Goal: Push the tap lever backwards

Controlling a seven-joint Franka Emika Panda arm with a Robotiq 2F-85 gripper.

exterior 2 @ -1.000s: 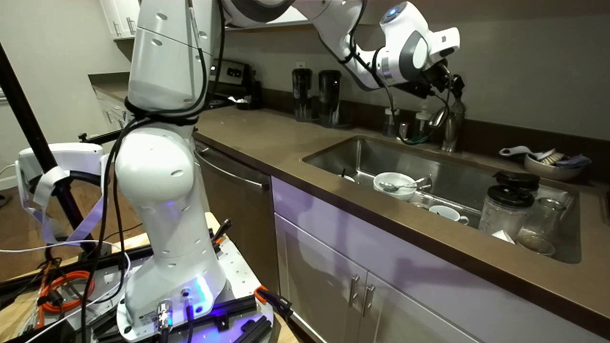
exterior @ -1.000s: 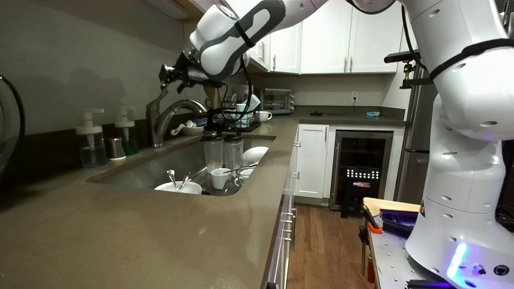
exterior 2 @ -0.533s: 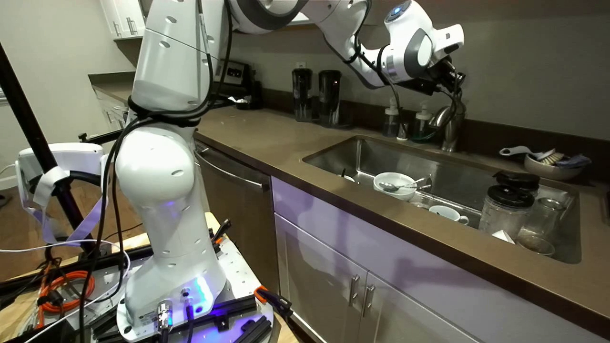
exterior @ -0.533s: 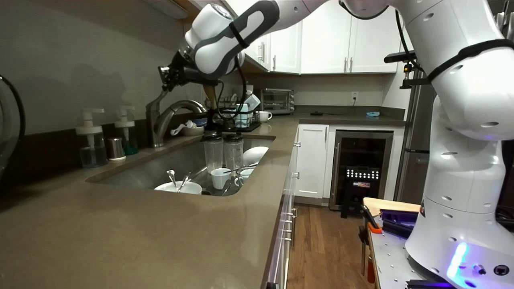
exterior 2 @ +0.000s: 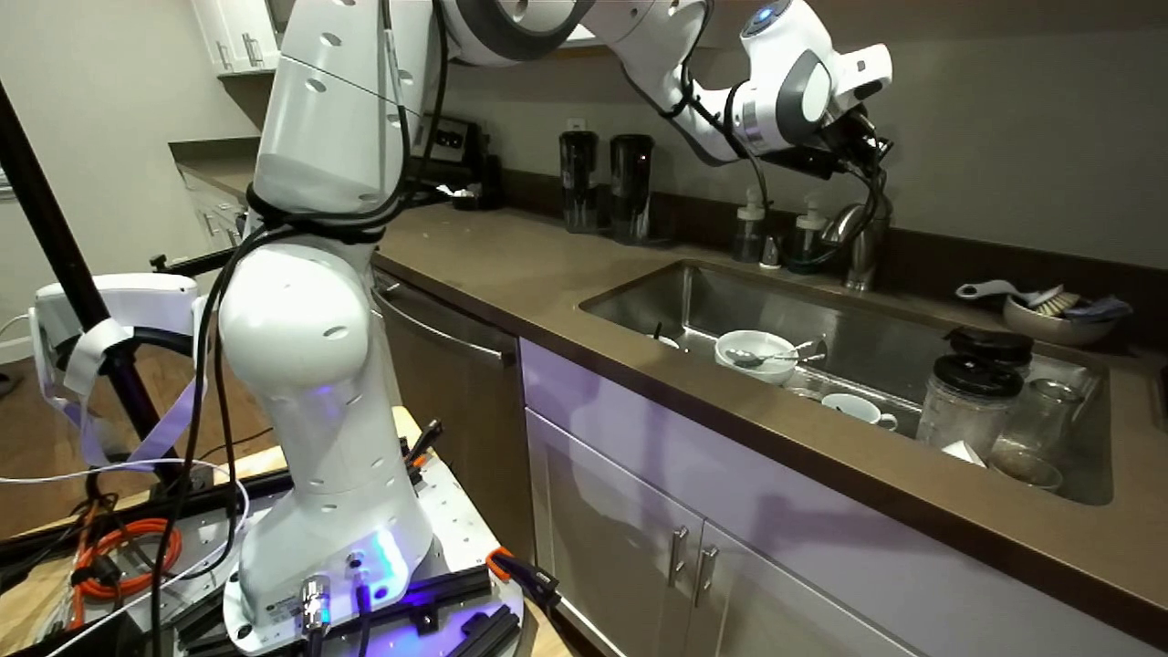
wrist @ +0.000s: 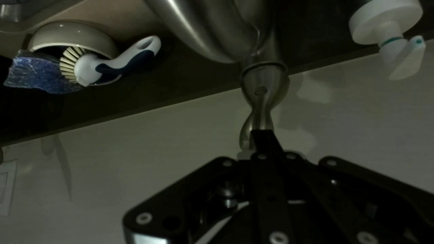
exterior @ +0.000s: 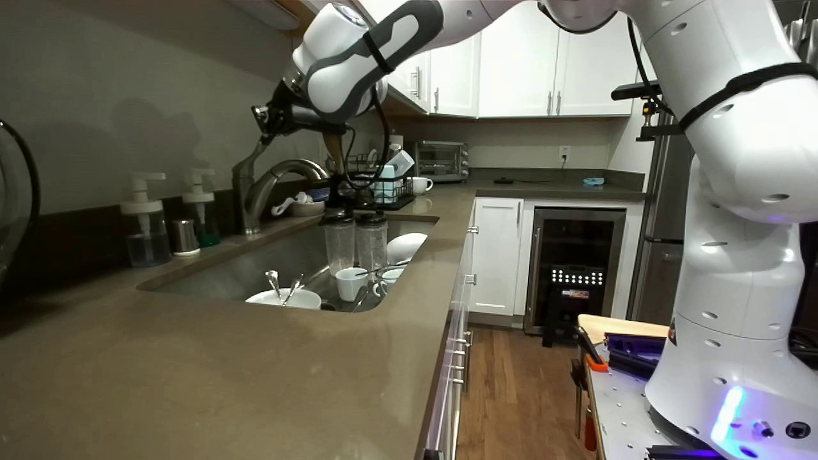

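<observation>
The tap lever (exterior: 254, 154) is a slim silver-grey stick rising from the top of the faucet body, beside the arched spout (exterior: 291, 168). In the wrist view the lever (wrist: 261, 110) runs down to the black fingertips, which cover part of its end. My gripper (wrist: 263, 135) is shut, its fingers brought together with nothing seen between them. In an exterior view the gripper (exterior: 266, 137) sits right at the lever's upper end; whether it touches cannot be told. From another side the gripper (exterior 2: 878, 173) and its cables hide most of the lever.
Soap dispensers (exterior: 146, 223) and a metal cup (exterior: 185, 236) stand beside the faucet. The sink (exterior 2: 693, 301) holds bowls, mugs and lidded jars (exterior 2: 972, 392). A bowl with a brush (exterior 2: 1058, 315) lies on the far side. The wall (wrist: 152, 162) is close behind the lever.
The gripper's fingers have come together from a spread position. The wrist has shifted slightly at about the same height. The lever looks unmoved.
</observation>
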